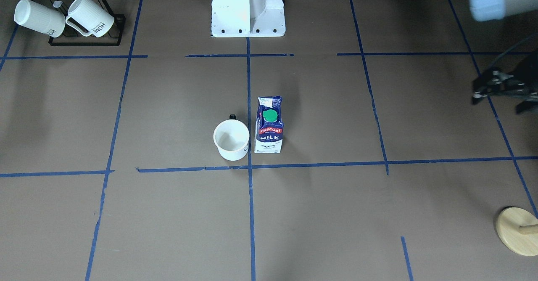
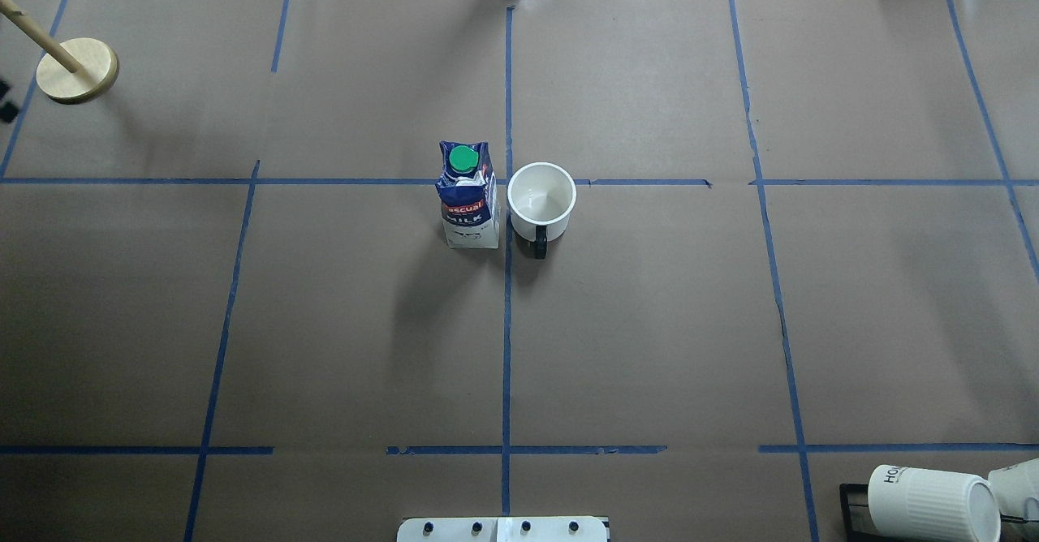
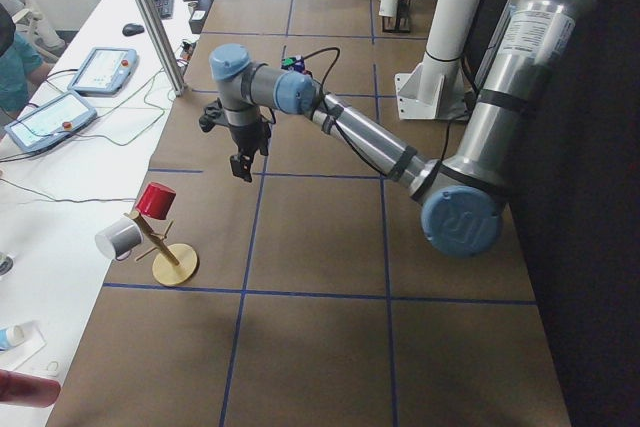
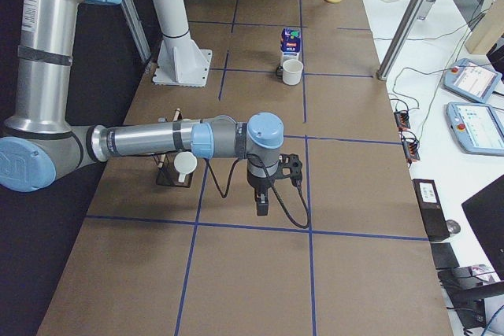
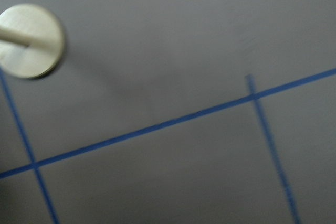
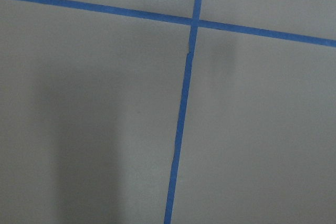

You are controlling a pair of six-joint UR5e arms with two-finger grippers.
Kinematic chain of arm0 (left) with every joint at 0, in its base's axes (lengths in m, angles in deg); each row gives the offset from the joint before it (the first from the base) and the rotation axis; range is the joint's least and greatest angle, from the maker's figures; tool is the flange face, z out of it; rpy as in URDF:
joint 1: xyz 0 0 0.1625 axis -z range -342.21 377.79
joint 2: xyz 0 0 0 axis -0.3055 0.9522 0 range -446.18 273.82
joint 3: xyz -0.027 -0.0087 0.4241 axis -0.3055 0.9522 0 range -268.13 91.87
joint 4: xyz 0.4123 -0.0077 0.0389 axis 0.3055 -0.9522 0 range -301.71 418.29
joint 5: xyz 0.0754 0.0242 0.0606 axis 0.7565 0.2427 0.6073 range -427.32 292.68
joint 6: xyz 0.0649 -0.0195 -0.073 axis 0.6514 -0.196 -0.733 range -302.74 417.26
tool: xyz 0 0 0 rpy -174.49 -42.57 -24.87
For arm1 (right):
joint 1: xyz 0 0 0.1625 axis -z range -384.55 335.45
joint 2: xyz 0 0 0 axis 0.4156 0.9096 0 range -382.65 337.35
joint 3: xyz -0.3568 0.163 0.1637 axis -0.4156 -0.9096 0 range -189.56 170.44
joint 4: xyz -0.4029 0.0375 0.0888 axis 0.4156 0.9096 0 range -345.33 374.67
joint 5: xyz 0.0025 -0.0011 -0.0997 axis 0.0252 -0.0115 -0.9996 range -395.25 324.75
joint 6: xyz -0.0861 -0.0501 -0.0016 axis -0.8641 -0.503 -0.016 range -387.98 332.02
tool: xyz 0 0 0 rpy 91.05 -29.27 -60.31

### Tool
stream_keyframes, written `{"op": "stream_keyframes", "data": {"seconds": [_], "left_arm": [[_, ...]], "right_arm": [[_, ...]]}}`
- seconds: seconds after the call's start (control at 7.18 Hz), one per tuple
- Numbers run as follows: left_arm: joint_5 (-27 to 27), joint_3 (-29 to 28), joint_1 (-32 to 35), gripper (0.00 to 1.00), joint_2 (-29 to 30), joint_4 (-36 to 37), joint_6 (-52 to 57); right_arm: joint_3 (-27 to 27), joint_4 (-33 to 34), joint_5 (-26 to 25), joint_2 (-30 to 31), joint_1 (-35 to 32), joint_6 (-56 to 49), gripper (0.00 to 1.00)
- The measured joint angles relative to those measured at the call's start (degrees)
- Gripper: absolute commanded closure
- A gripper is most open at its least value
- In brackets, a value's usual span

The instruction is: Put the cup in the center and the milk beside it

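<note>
The white cup (image 2: 541, 193) stands upright just right of the center tape crossing (image 2: 507, 181), with its black handle toward the robot. The blue and white milk carton (image 2: 468, 197) with a green cap stands upright just left of the crossing, a small gap from the cup. Both also show in the front view, the cup (image 1: 231, 140) and the milk (image 1: 269, 125). My left gripper (image 1: 498, 100) hangs at the table's left end, far from both, fingers spread and empty. My right gripper (image 4: 262, 202) hangs over bare paper at the right end; it is empty, but I cannot tell whether it is open or closed.
A wooden stand (image 2: 77, 70) holding a red and a grey cup (image 3: 150, 217) is at the far left corner. A black rack with two ribbed "HOME" mugs (image 1: 67, 18) sits near the robot's right. The robot base (image 1: 248, 11) is at the near middle.
</note>
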Motion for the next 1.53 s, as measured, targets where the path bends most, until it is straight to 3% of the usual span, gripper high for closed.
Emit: {"op": "stream_keyframes", "data": {"seconds": [0.28,0.56,0.98,1.53], "left_arm": [[-2.21,-0.69,3.79,0.0,-12.72,-11.16,2.42],[-3.14,-2.53,5.33,0.0,-20.17,-18.82,2.53],[-2.74,-5.31,7.02,0.0,-22.81,-19.85,2.55],[0.87,-3.25,8.28,0.0,-25.09,-19.54,2.75]], "right_arm": [[-0.32,-0.05,0.14,0.63,0.0,-0.02,0.0],[-0.14,-0.08,0.86,1.2,0.0,-0.08,0.0],[-0.15,-0.9,1.49,1.88,0.0,-0.07,0.0],[-0.46,-1.48,2.16,2.12,0.0,-0.08,0.0]]}}
